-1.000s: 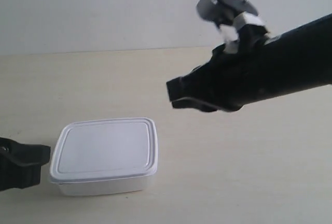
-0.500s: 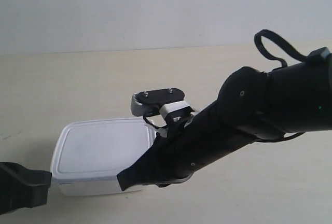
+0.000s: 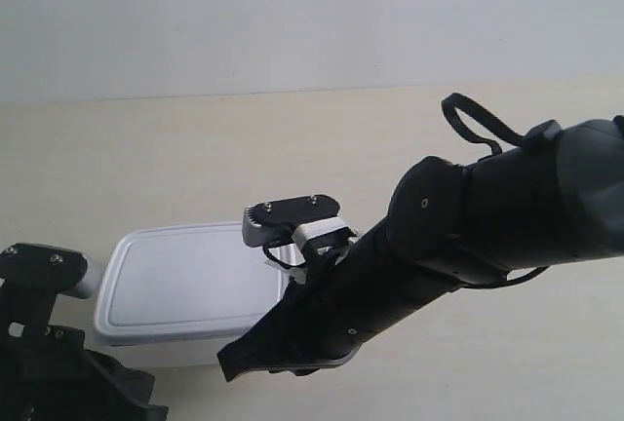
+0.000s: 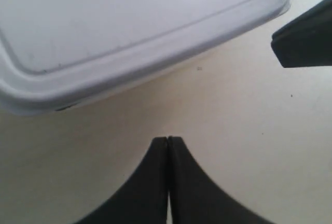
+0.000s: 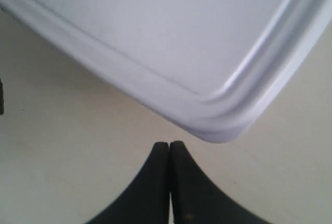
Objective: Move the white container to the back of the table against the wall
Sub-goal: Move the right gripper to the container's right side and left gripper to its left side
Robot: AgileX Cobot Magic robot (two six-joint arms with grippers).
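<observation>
The white container (image 3: 180, 285) rests lid-on on the cream table (image 3: 146, 148), toward its front and well short of the pale wall (image 3: 292, 12). The black arm at the exterior view's right reaches down across the container's right side, its tip (image 3: 237, 363) by the front right corner. In the right wrist view my right gripper (image 5: 169, 144) is shut and empty, just off a rounded corner of the container (image 5: 171, 32). My left gripper (image 4: 167, 140) is shut and empty too, a short way from the container's long side (image 4: 129, 32).
The arm at the exterior view's left (image 3: 58, 363) fills the lower left corner beside the container. The other arm's dark tip (image 4: 306, 37) shows in the left wrist view near the container's corner. Bare table lies between the container and the wall.
The arm at the exterior view's right swung down from mid-air to the container's front right corner. The arm at the left came down further into view. The container stayed put.
</observation>
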